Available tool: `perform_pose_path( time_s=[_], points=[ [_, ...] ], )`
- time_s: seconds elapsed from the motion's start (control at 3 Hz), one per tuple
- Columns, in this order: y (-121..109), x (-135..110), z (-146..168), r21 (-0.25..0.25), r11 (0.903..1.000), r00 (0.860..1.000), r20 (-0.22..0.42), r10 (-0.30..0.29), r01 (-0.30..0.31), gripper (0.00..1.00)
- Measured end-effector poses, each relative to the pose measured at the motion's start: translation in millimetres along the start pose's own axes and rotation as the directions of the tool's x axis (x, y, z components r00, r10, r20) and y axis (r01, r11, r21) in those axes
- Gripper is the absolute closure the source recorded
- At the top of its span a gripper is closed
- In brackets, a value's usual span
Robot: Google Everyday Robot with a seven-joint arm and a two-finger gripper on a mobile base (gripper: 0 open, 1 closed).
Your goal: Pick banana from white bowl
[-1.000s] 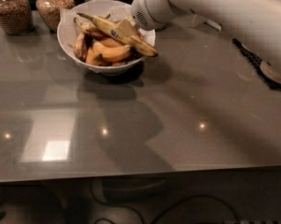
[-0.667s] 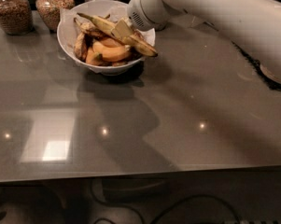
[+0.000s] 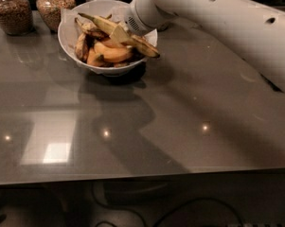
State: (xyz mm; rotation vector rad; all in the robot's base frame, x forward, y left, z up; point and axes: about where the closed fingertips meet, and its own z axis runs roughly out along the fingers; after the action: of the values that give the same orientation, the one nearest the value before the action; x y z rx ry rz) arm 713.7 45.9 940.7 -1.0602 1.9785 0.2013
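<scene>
The white bowl stands at the far left of the grey table. The long yellow speckled banana lies across the top of the fruit in it, its dark tip sticking out over the right rim. My gripper reaches in from the right on the white arm and sits right at the banana's mid-length, covering that part. The banana still rests on the pile in the bowl.
A plump orange-yellow banana and brown overripe bananas also lie in the bowl. Glass jars of brown grains stand behind it at the far edge. The table's front edge runs across the lower view.
My wrist has shifted slightly left, closer over the bowl. The long banana and the bowl have not moved.
</scene>
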Motion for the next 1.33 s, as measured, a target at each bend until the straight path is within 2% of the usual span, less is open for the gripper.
perform_pose_path(
  time_s=[0.67,1.0,1.33],
  points=[
    [-3.0,22.9,21.2,-0.004,0.9991,0.996,-0.073,0.042,-0.043,0.52],
    [-5.2,26.0,23.1,0.001,0.9989,0.996,-0.080,0.047,-0.047,0.69],
    [-7.4,18.5,15.7,0.009,0.9993,0.998,-0.056,0.037,-0.036,0.93]
  ],
)
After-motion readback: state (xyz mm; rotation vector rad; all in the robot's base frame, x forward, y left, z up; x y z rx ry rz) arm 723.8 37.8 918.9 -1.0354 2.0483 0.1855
